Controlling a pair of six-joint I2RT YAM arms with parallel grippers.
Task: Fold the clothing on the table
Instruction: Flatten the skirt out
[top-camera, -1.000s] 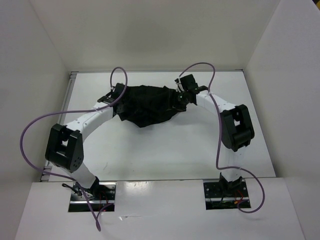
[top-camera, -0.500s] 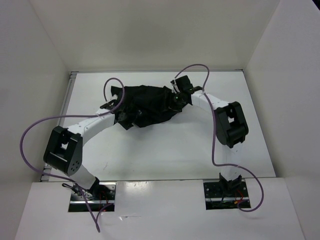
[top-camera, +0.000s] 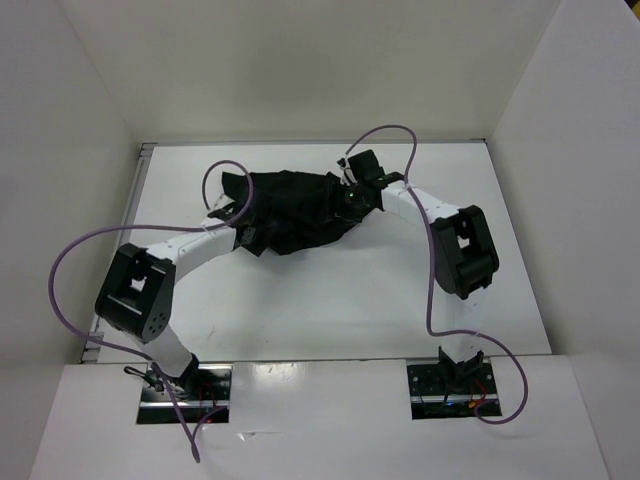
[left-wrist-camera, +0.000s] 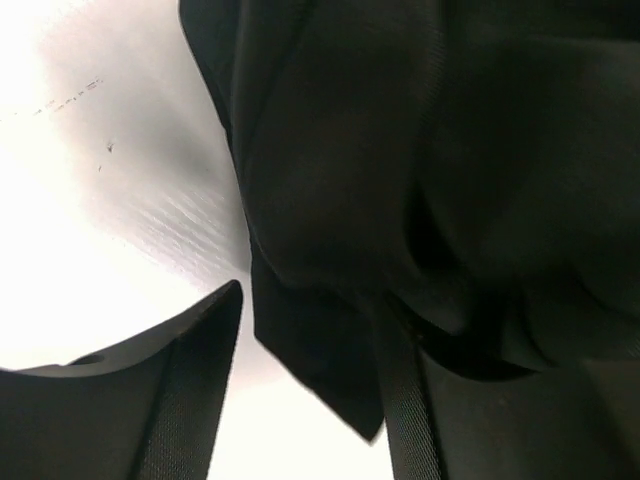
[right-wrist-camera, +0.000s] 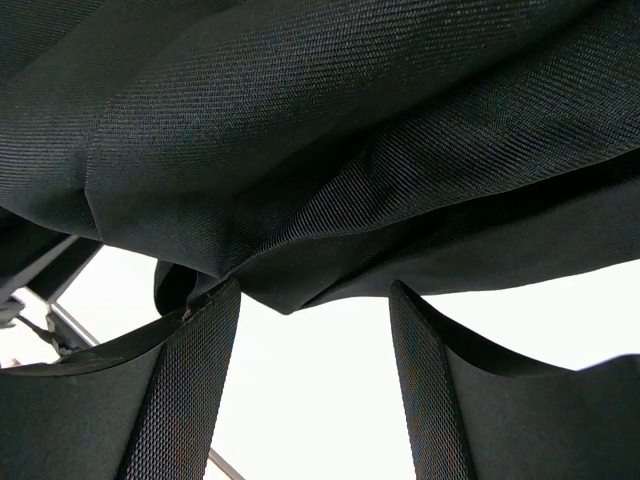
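Between the fingers of the left claw hangs a dark flap of the clothing, and that is what has changed. Over the last second this claw has pushed in at the garment's left edge and begun to narrow. Its jaws are not yet closed. A strip of white table shows between one finger and the flap, so nothing is pinched so far.

Ahead of that claw the cloth looks slightly more bunched than a second ago, since the right claw has also eased a little toward it. Just beyond the right claw's tips the fabric's other end drapes in thick folds. Those jaws stand wide, as before, with bare table showing between them, and they grip nothing.

The garment lies on the far half of the table, reaching from one claw to the other. The left side seems to be getting gathered for a first fold. The cloth is crumpled rather than flat, so a grip taken here may catch several layers at once.
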